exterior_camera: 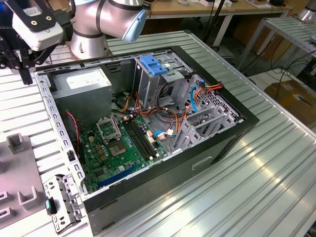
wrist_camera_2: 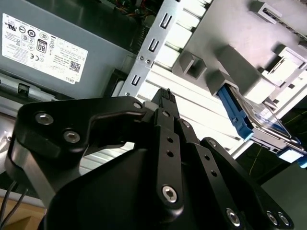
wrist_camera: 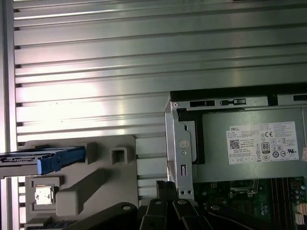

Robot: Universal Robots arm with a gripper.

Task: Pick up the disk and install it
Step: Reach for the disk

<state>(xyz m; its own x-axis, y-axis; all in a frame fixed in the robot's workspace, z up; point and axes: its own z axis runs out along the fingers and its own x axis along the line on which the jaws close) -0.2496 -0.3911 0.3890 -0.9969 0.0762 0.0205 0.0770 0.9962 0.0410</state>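
— Ribbed aluminium table all round, with workshop benches behind. What sits on it?

— An open black computer case, lying on its side. Inside, a grey power supply with a white label fills the corner nearest the arm. A green motherboard covers the floor. There is also a metal drive cage topped by a blue latch. Orange, yellow and blue cables tangle between cage and board.

— Anything else holding parts?

— A grey fixture with raised blocks lies flat on the table, at the exterior view's left of the case. The disk rests on it, its bright blue carrier rail showing. A small square silvery part sits in a recess of the fixture near the disk. A small metal bracket lies loose on the table by the case's near corner.

— And the gripper?

— The gripper hangs by the power-supply corner of the case, about over the strip of table between case and fixture. Its two black fingers are pressed together with nothing between them.

— So how does the disk lie from it?

— Well apart. The disk is out at the far part of the fixture, and the fixture's blocks stand between it and the fingertips.

— What can't you make out?

— The first wrist view's edge cuts the disk off. In the second wrist view a fixture block covers part of it and the rest runs out of frame. Its label shows only at a sharp angle. The latch hides the inside of the drive cage, and the gripper's own body blocks much of both wrist views.
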